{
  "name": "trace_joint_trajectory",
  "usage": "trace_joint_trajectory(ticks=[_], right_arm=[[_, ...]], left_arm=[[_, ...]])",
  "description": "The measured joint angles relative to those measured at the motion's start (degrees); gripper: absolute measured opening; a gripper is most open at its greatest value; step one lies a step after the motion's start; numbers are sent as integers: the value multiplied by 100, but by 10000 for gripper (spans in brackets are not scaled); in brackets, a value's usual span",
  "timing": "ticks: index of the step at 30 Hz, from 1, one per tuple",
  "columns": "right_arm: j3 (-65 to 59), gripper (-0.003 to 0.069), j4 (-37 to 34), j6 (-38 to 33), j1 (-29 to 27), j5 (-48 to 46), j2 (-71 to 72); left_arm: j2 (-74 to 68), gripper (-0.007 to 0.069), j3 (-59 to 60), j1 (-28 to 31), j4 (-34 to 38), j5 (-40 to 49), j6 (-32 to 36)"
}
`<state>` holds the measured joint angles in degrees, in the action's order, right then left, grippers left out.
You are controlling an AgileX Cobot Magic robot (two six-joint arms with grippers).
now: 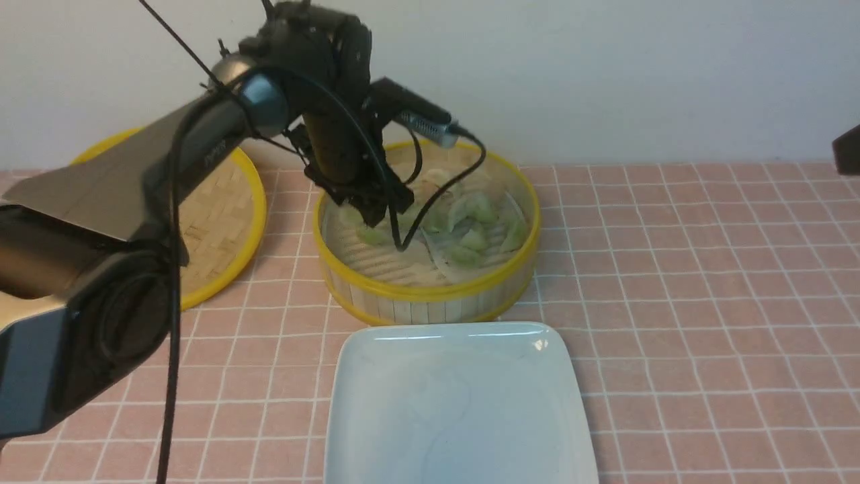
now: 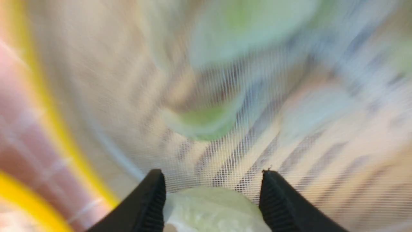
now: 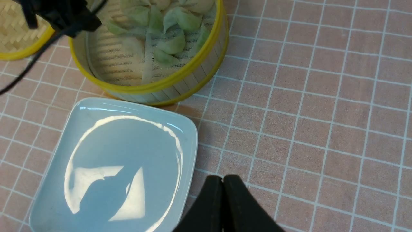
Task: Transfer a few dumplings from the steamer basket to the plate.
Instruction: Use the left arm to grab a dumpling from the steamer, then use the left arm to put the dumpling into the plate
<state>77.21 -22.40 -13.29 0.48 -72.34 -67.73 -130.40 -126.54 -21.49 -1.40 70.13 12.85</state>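
On the pink tiled table (image 1: 705, 302), the white plate (image 1: 457, 327) lies just in front of the steamer basket (image 1: 416, 306). The left gripper (image 2: 211, 180) reaches into the basket, its jaws pressed on both sides of one dumpling (image 2: 212, 209). The other dumplings (image 1: 470, 212) lie on the basket floor. The right gripper (image 3: 223, 180) hovers over the table beside the plate, its fingers closed together.

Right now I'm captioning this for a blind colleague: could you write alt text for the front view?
The robot's black left gripper reaches down into a round bamboo steamer basket holding pale green crescent dumplings. A glossy white square plate sits empty nearer the camera, and a flat woven yellow-rimmed lid lies left of the basket.
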Motion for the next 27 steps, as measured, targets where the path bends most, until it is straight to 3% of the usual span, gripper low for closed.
trace_joint_trajectory(ticks=[4,7,13,18,21,24,27], right_arm=[[0,-10,-15,0,0,-7,0],[-5,-10,-15,0,0,-7,0],[-5,-10,-27,49,0,-7,0],[-5,-10,-65,59,67,-2,-68],[-5,-10,-65,48,301,-2,-282],[28,-10,-52,48,712,-2,-698],[250,-10,19,100,1016,-2,-1111]], left_arm=[[975,333,680,-71,854,4,-217],[1905,333,2010,-295,1443,4,-223],[2335,333,3852,-1072,1581,36,59],[1990,335,4309,-1578,1319,-243,89],[1769,405,4313,-1694,1156,-342,89],[1681,533,4305,-1707,1025,-357,82],[1711,560,4172,-1707,830,-196,-9]])
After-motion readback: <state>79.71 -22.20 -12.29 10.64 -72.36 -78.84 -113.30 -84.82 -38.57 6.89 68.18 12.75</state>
